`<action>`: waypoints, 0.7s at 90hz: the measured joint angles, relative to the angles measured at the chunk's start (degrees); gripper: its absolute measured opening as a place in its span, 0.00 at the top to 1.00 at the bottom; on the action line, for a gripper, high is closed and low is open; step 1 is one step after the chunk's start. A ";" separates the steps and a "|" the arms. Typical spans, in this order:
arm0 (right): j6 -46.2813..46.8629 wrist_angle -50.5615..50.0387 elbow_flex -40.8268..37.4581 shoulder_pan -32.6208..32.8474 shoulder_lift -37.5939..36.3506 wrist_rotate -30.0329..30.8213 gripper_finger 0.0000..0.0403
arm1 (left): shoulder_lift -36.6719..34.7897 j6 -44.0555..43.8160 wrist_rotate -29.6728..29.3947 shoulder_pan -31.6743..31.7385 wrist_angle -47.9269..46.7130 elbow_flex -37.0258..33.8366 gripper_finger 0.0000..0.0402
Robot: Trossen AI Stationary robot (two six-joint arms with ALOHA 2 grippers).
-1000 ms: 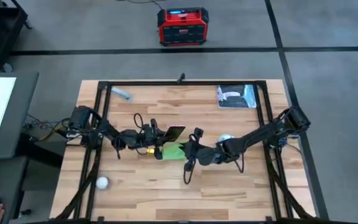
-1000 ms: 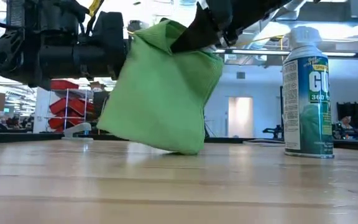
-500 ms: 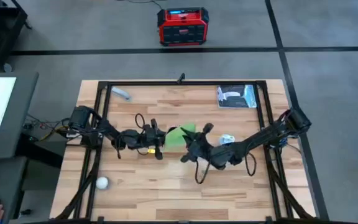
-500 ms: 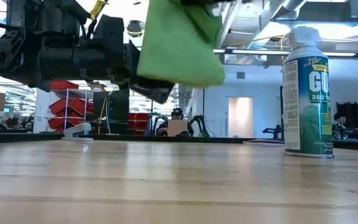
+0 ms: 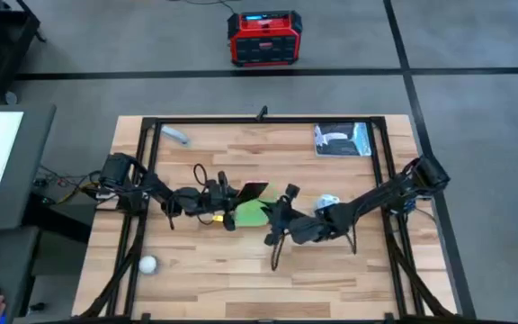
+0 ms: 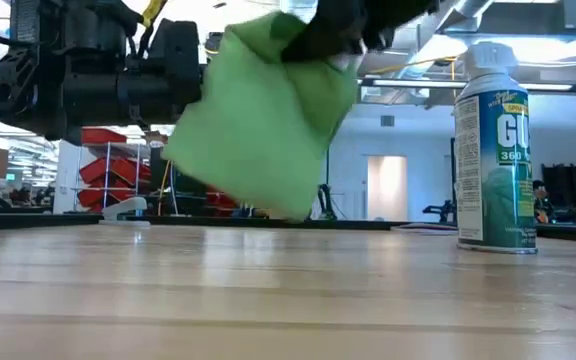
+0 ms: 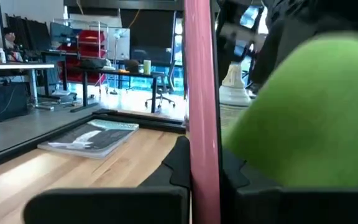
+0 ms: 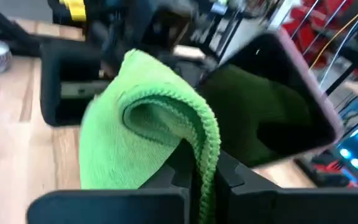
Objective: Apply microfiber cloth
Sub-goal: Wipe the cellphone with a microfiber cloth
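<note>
The green microfiber cloth (image 5: pixel 254 212) hangs bunched over the table's middle with my right gripper (image 5: pixel 275 214) shut on it. In the low view the cloth (image 6: pixel 258 120) hangs clear of the wood. My left gripper (image 5: pixel 232 205) is shut on a black phone in a pink case (image 5: pixel 252 191), which is held up off the table just beyond the cloth. The left wrist view sees the phone edge-on (image 7: pixel 201 93), with the cloth (image 7: pixel 316 118) on its screen side. Whether cloth and screen touch, I cannot tell. My left gripper pinches the phone's near end (image 7: pixel 199 168) between its two fingers, coming level from the table's left. The phone stands out past the fingertips, lifted clear of the table. My right gripper pinches a folded edge of the cloth (image 8: pixel 199 155), several layers, between its two fingers, coming from the table's right. The cloth bulges out past the fingers (image 8: pixel 129 130) and hangs slack, clear of the table.
A spray can (image 6: pixel 493 150) stands upright right of the grippers, close by my right arm (image 5: pixel 328 202). A blue-and-white packet (image 5: pixel 342 139) lies at the far right, a grey object (image 5: pixel 176 135) at the far left, and a white bowl (image 5: pixel 147 265) at the near left.
My right gripper first carried the cloth up and toward the far edge, past the phone, so that its lower end left the table. It then came back down and nearer. The cloth hangs lower again, clear of the wood. The phone has kept still.
</note>
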 joint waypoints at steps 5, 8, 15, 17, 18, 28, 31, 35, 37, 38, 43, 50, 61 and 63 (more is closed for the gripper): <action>-0.41 0.95 0.00 0.05 -0.01 -0.05 1.00 | 0.00 0.00 0.00 0.00 -0.08 0.00 1.00; -1.39 1.75 0.00 0.07 -0.01 0.04 1.00 | 0.00 -0.04 -0.02 0.00 -0.07 0.00 1.00; -5.61 4.57 0.00 0.44 0.01 3.05 1.00 | 0.00 -0.07 -0.03 0.00 -0.26 0.00 1.00; -7.32 5.78 0.00 0.61 0.01 4.75 1.00 | 0.00 -0.10 -0.03 0.00 -0.31 0.00 1.00; -8.23 6.46 0.00 0.76 0.01 5.59 1.00 | 0.00 -0.11 -0.04 0.00 -0.32 0.00 1.00; -17.35 13.85 0.00 1.09 -0.01 11.33 1.00 | 0.00 -0.16 -0.05 -0.02 -0.49 0.00 1.00; -19.93 16.15 0.00 1.19 -0.01 11.97 1.00 | 0.00 -0.15 -0.04 -0.02 -0.56 0.00 1.00; -23.31 19.25 0.00 1.43 -0.01 12.14 1.00 | 0.00 -0.15 -0.07 -0.02 -0.58 0.00 1.00; -24.84 20.75 0.00 1.46 -0.01 12.17 1.00 | 0.00 -0.17 -0.07 -0.02 -0.58 0.00 1.00; -25.52 21.46 0.00 1.46 -0.01 12.18 1.00 | 0.00 -0.17 -0.07 -0.02 -0.57 0.00 1.00; -28.32 24.36 0.00 1.34 -0.01 12.28 1.00 | 0.00 -0.17 -0.07 -0.02 -0.61 0.00 1.00; -30.10 26.33 0.00 1.16 -0.01 12.34 1.00 | 0.00 -0.32 -0.07 -0.02 -1.03 0.00 1.00; -28.17 24.50 0.00 0.94 -0.01 12.13 1.00 | 0.00 -0.59 -0.07 -0.02 -1.52 0.00 1.00; -26.98 23.29 0.00 0.98 -0.01 11.99 1.00 | 0.00 -0.59 -0.09 -0.02 -1.54 0.00 1.00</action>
